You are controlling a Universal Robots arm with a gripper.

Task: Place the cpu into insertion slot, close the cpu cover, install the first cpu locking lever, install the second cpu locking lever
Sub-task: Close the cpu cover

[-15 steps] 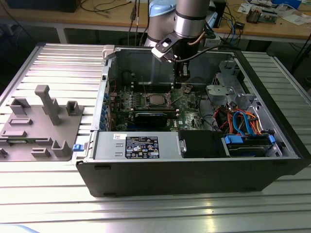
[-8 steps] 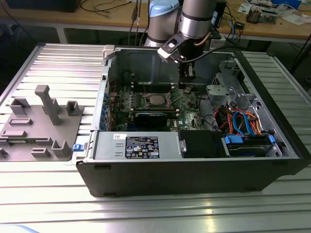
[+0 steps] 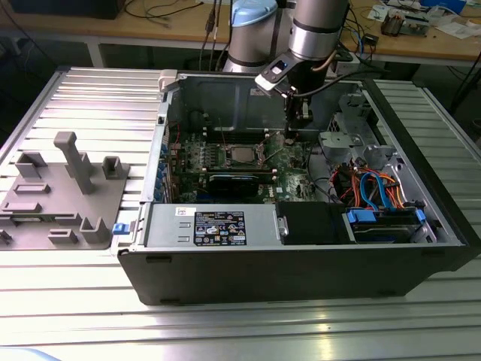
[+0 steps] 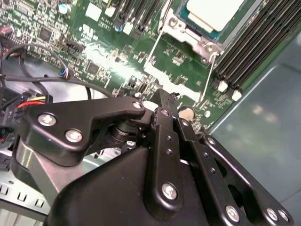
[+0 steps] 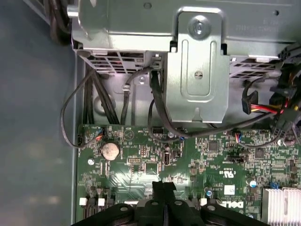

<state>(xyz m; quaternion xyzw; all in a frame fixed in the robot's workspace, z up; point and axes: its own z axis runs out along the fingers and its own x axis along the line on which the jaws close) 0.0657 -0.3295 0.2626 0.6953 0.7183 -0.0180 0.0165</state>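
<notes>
The cpu [image 3: 242,154] [image 4: 211,13], a pale silver square, lies in the insertion slot [image 3: 228,156] on the green motherboard. The silver cpu cover [image 4: 181,29] frames it and looks laid down around it. Two thin wire levers [image 4: 156,42] [image 4: 209,75] run off the socket's corners; whether they are latched I cannot tell. My gripper [image 3: 293,134] [image 4: 162,100] [image 5: 163,186] hangs inside the case, to the exterior view's right of the socket. Its black fingers are shut together with nothing between them. Its tip hovers just over the board near the end of one lever.
Black memory slots [image 4: 254,42] flank the socket. A coin battery [image 5: 110,150], cables and a metal bracket [image 5: 197,70] lie beyond the gripper. The power supply [image 3: 214,226] and a drive cage with blue cables [image 3: 383,203] fill the case front. A grey fixture tray [image 3: 64,192] sits outside.
</notes>
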